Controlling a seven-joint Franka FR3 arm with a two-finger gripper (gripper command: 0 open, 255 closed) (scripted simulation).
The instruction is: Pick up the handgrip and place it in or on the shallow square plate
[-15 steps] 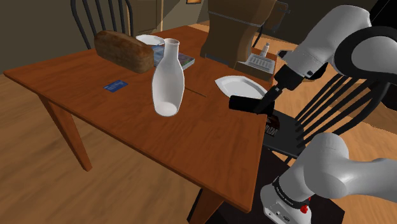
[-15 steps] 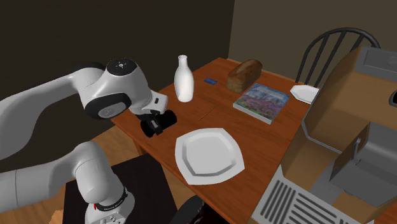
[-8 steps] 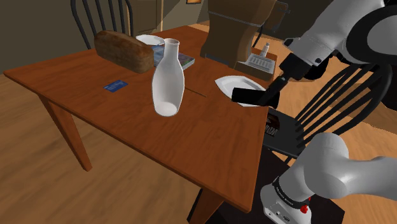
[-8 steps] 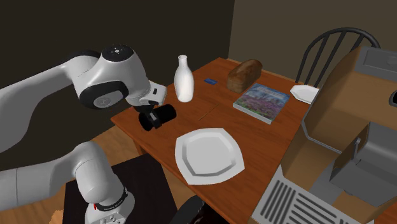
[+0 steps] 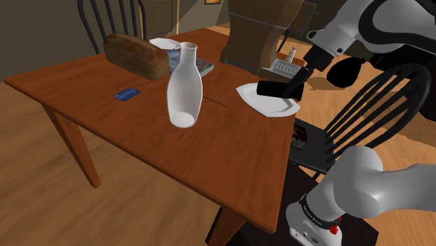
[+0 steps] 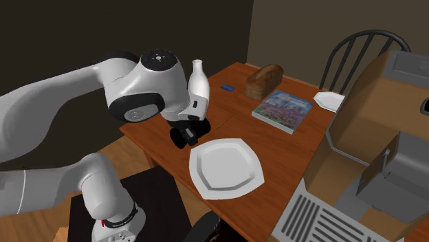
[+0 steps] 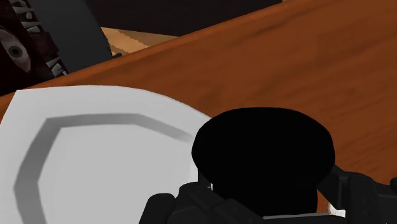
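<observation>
The handgrip (image 7: 264, 162) was a stubby, plain black cylinder with a rounded end, clamped between the fingers of the claw (image 7: 267, 205) and carried clear of the tabletop (image 5: 230, 147). It hung over one rim of the shallow white plate (image 6: 227, 168), which lay close to the tabletop's edge by the stand. Bare wood separated the plate from the white bottle (image 5: 184, 87).

No word, number or brand can be read. In the shoulder view, the small blue card (image 5: 126, 93) on the table (image 5: 230, 154), at 9 o'clock from the white bottle (image 5: 184, 87), carries pale marks too small to read. The book (image 6: 282, 110) cover bears a coloured picture.
</observation>
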